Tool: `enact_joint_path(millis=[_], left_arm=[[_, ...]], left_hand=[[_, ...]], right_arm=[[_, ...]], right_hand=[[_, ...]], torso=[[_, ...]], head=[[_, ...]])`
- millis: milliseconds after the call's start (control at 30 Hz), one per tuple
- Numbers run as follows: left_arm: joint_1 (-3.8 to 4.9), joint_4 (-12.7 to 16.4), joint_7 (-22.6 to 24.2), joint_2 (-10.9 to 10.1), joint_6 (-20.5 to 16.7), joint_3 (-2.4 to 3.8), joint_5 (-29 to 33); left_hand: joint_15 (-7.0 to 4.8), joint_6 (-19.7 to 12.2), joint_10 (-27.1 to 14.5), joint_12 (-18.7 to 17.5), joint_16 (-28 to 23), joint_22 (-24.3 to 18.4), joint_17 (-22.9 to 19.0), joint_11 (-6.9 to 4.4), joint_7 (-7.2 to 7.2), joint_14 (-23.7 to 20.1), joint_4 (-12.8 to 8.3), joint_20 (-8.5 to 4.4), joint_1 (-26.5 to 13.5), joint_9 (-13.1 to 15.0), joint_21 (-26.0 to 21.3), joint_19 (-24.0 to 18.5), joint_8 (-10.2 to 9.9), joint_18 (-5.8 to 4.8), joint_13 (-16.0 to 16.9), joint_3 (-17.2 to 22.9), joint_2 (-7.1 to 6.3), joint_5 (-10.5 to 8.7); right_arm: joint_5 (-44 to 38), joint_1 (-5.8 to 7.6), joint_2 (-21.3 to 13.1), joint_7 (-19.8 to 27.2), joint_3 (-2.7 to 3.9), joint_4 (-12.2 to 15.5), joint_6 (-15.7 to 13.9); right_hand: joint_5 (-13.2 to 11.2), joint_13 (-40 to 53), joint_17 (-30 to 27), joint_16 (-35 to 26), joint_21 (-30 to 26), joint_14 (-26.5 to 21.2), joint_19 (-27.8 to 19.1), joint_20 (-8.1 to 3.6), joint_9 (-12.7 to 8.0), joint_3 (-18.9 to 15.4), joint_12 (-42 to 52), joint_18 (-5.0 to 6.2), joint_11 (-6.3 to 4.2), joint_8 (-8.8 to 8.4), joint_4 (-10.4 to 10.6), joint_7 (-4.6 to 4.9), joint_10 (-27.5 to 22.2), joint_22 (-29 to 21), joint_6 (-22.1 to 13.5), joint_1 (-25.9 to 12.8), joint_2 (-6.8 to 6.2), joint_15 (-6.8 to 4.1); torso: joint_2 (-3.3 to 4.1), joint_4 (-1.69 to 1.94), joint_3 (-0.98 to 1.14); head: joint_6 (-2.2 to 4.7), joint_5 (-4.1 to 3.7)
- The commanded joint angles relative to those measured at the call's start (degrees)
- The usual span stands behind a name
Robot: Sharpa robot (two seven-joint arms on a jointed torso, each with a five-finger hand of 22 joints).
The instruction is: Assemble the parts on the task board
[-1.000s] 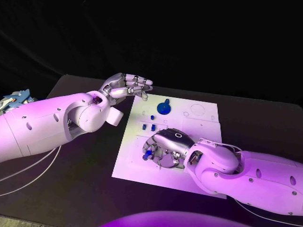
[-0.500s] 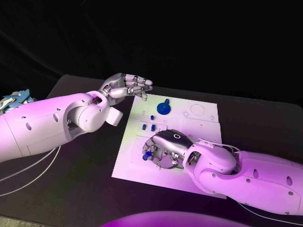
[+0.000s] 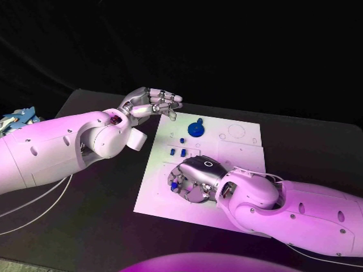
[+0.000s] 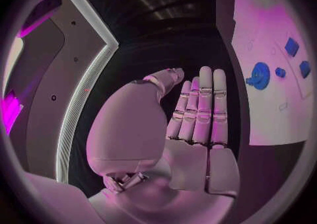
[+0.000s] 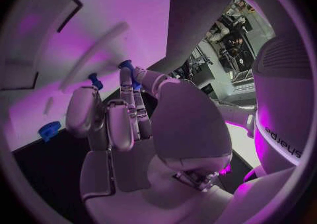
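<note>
The white task board [image 3: 235, 148] lies in the middle of the black table. A round blue part [image 3: 196, 130] sits near its far edge, with small blue parts [image 3: 178, 152] just nearer. My right hand [image 3: 196, 178] is low over the board's near half, fingers curled down, and pinches a small blue part [image 5: 127, 66] between thumb and fingertips. That part [image 3: 175, 185] peeks out at the hand's left side. My left hand [image 3: 153, 103] hovers off the board's far left corner, fingers straight and holding nothing. The left wrist view shows the round part [image 4: 259, 75] and the board [image 4: 264, 23].
Two more blue parts [image 5: 96, 81] [image 5: 49, 129] stand on the board close to my right hand's fingers. Bare black table [image 3: 92, 192] lies left of the board. A bundle of blue and white cables [image 3: 14, 120] sits at the table's far left.
My right hand and forearm have crept slightly left and farther over the board, still low on it. My left hand has stayed where it was.
</note>
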Motion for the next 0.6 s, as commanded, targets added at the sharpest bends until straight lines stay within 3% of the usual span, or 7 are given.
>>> enact_joint_path(millis=[33, 200, 333, 600], left_arm=[[0.02, 0.18, 0.23, 0.05, 0.8, 0.04, 0.23], [0.02, 0.19, 0.2, 0.0, 0.83, 0.04, 0.23], [0.02, 0.18, 0.17, -0.07, 0.86, 0.04, 0.23], [0.02, 0.14, 0.15, -0.19, 0.92, 0.04, 0.23]], left_hand=[[0.33, 0.01, -0.34, 0.1, -0.14, 0.09, 0.06, -0.11, 0.48, -0.2, -0.16, -0.06, 0.09, -0.05, -0.23, -0.35, -0.2, 0.62, 0.04, -0.19, 0.45, 0.06], [0.33, 0.01, -0.34, 0.1, -0.14, 0.09, 0.06, -0.11, 0.48, -0.2, -0.16, -0.06, 0.09, -0.05, -0.23, -0.35, -0.2, 0.62, 0.04, -0.19, 0.45, 0.06], [0.33, 0.01, -0.34, 0.1, -0.14, 0.09, 0.06, -0.11, 0.48, -0.2, -0.16, -0.06, 0.09, -0.05, -0.23, -0.35, -0.2, 0.62, 0.04, -0.19, 0.45, 0.06], [0.33, 0.01, -0.36, 0.12, -0.19, 0.11, 0.1, -0.11, 0.48, -0.2, -0.19, -0.06, 0.1, -0.07, -0.22, -0.38, -0.19, 0.62, 0.04, -0.22, 0.48, 0.06]], right_arm=[[-0.8, -0.31, 0.02, -1.09, -0.25, -0.24, 1.82], [-0.8, -0.33, -0.62, -1.3, -0.26, 0.04, 0.08], [-0.79, -0.34, -1.68, -1.3, -0.26, 0.83, -2.47], [1.31, -0.33, -5.11, 1.31, -0.06, 3.54, -9.69]], right_hand=[[0.32, 0.16, -0.09, -0.18, -0.55, 1.32, -0.44, 0.39, -0.91, -0.54, -0.44, -0.36, 0.48, -2.0, 0.06, 0.63, -0.53, 4.7, -3.4, -1.18, -0.99, 0.4], [0.48, 0.63, 0.01, -0.08, -0.67, 1.32, -0.45, 0.64, -1.84, -0.99, -0.63, -0.28, 0.41, -4.4, -0.14, 0.47, -0.65, 4.79, -7.33, -1.91, -2.11, 0.47], [0.64, 1.09, 0.26, 0.07, -0.26, 1.38, -0.2, 0.38, -2.46, -1.34, -0.54, -0.32, -0.28, -5.95, -0.05, 0.2, -0.32, 5.07, -9.9, -2.44, -2.59, -0.02], [1.36, 1.57, 1.04, 0.46, 0.77, 1.6, 0.35, 0.08, -2.72, -2.17, -0.33, -0.55, -0.52, -6.36, 0.34, 0.04, 0.28, 5.59, -10.45, -3.28, -3.38, -0.29]], torso=[[-0.04, 0.02, -0.02], [-0.05, -0.01, -0.01], [-0.03, -0.05, 0.04], [-0.1, -0.15, 0.08]], head=[[0.08, -0.09], [0.1, -0.17], [0.11, -0.27], [0.31, -0.68]])
